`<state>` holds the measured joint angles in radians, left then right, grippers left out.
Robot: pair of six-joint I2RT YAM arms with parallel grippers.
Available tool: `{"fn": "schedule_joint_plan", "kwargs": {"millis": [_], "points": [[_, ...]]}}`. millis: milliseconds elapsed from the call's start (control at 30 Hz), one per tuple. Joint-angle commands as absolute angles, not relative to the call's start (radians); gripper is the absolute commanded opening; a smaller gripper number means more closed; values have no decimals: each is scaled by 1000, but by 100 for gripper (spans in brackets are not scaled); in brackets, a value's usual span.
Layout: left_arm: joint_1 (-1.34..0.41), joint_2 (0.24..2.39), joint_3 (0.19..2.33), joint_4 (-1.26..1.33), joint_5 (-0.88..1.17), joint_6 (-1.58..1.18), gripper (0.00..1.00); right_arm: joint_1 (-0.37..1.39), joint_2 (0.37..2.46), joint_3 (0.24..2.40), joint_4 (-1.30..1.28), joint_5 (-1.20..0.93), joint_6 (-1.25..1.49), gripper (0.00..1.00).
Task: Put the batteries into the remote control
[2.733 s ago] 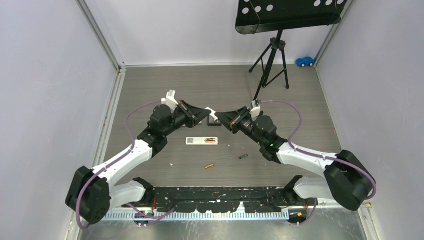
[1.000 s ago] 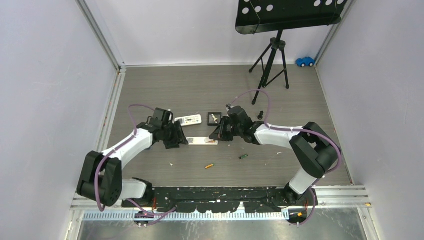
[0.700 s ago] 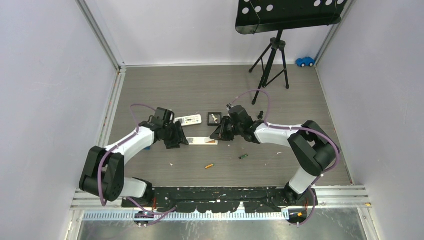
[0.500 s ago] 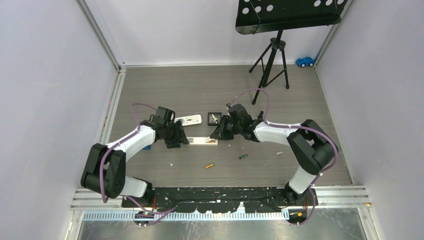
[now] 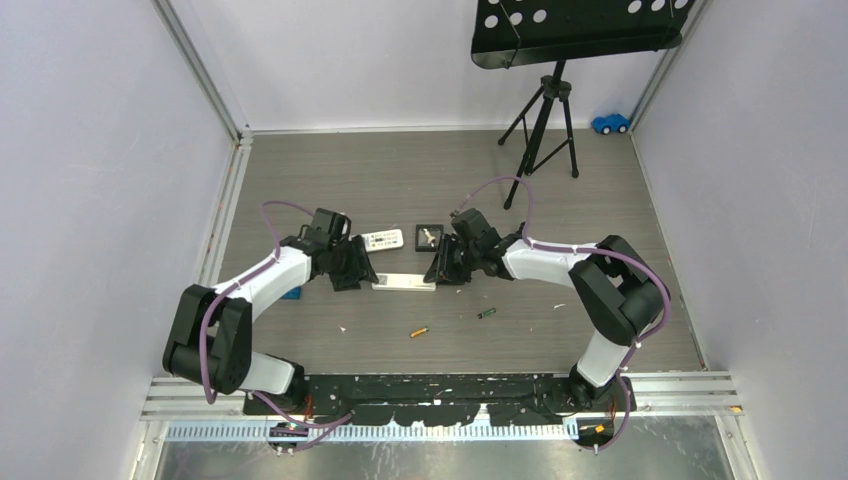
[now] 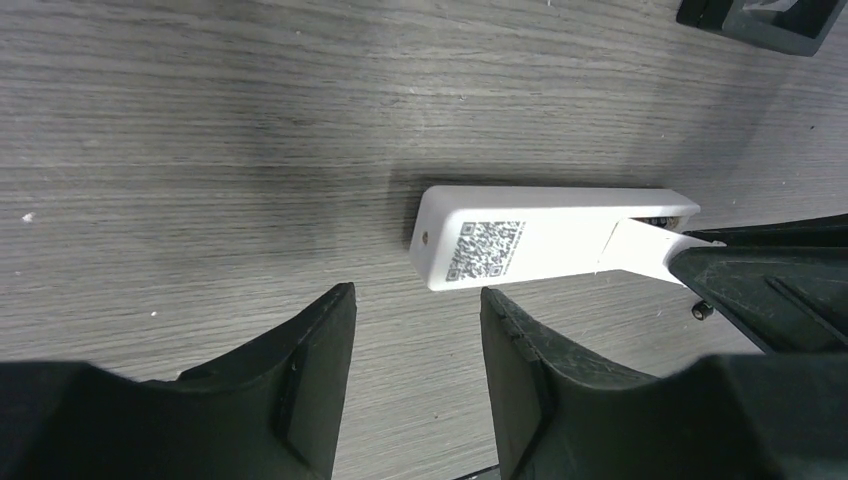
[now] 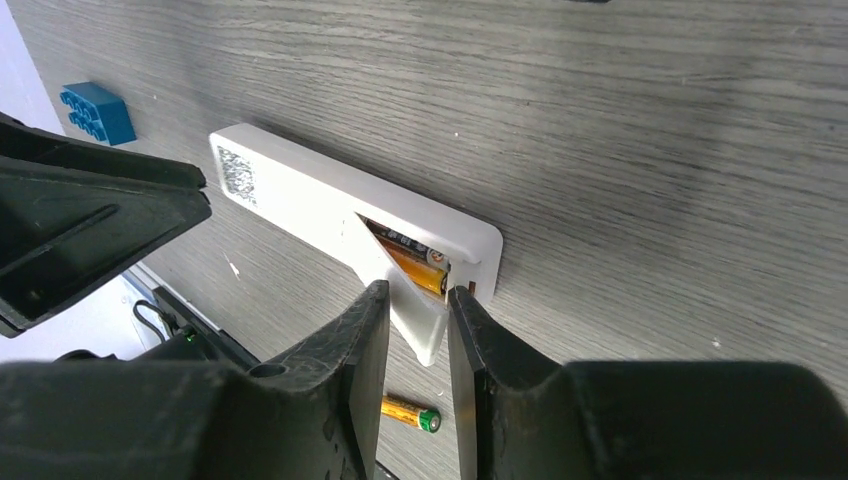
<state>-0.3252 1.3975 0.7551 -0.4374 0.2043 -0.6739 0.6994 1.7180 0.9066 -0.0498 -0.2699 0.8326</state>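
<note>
**Seating the battery lid, wrist and overhead views.** The long, slim, white rectangular remote control [image 7: 300, 195] is laid back-up on the grey wood-grain table [image 5: 450, 180], between the two grippers. Its end compartment is open, and batteries [image 7: 415, 262], one plainly orange, are seated inside. The thin white plastic battery lid [image 7: 395, 280] is tilted out of its seat. The right gripper [image 7: 420, 300] is set over the lid's free end with its fingers narrowly parted about it; whether the lid is pinched cannot be told. The left gripper [image 6: 415, 295] is poised just beside the coded end, fingers spread wide with nothing between them. A loose orange battery [image 7: 408, 412] is seen nearby on the table. The step in hand is judged to be lid closure. The lid should be squared to the compartment and slid flat, with the far end braced by the left gripper so that the remote is not pushed along.
</note>
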Motion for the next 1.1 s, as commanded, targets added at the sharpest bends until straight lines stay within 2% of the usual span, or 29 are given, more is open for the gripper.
{"fn": "schedule_joint_plan", "kwargs": {"millis": [0, 1067], "points": [[-321, 1399, 795, -426, 174, -664, 51, 706, 1707, 927, -99, -230, 793, 35], [-322, 1437, 815, -432, 159, -652, 54, 706, 1671, 946, -138, -237, 779, 44]]}}
